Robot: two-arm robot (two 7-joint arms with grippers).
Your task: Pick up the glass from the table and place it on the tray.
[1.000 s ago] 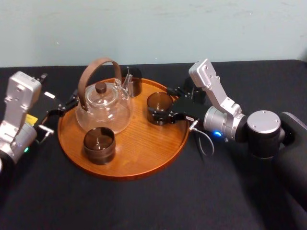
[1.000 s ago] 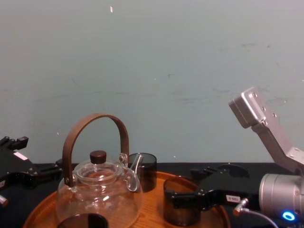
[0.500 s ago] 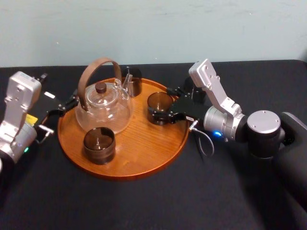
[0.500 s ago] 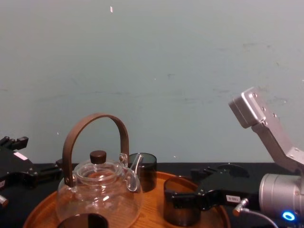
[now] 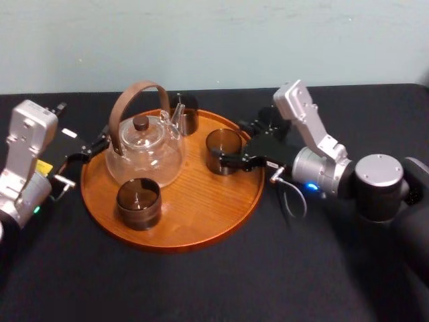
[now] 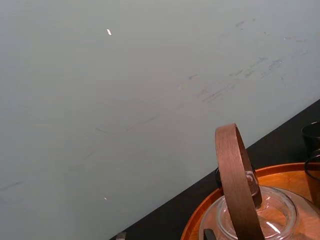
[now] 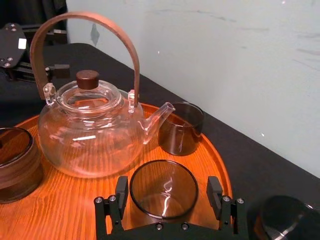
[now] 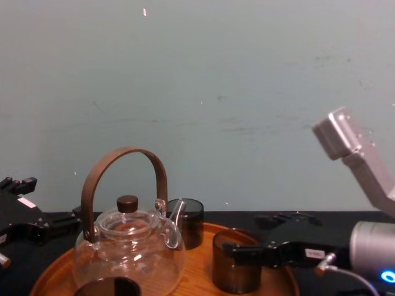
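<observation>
The glass [image 5: 223,149] stands upright on the tray [image 5: 201,211], at about 2 o'clock from the tray's middle in your head view. Your right gripper [image 7: 168,187] reaches in over the rim from 3 o'clock. Its jaws are spread wide with the glass between them. The fingers [image 7: 121,194] sit just beside the glass wall, with a slim gap on each side in the right wrist view, so nothing is held.

Mind the neighbours. The teapot [image 5: 144,153], clear glass with a brown hoop handle, takes the tray's 10 o'clock. Its spout tip comes close to a 2nd dark glass [image 5: 185,115] at 12 o'clock. A brown cup [image 5: 139,203] stands at 8 o'clock, well apart from the right gripper. Off the tray, past its 2 o'clock rim and near that gripper, a dark round thing [image 7: 281,219] rests on the table [image 5: 201,288]; you cannot tell what it is.

Your left gripper [image 5: 86,151] is parked just outside the rim at 9 o'clock, with the teapot between it and the glass. It is set wide open.
</observation>
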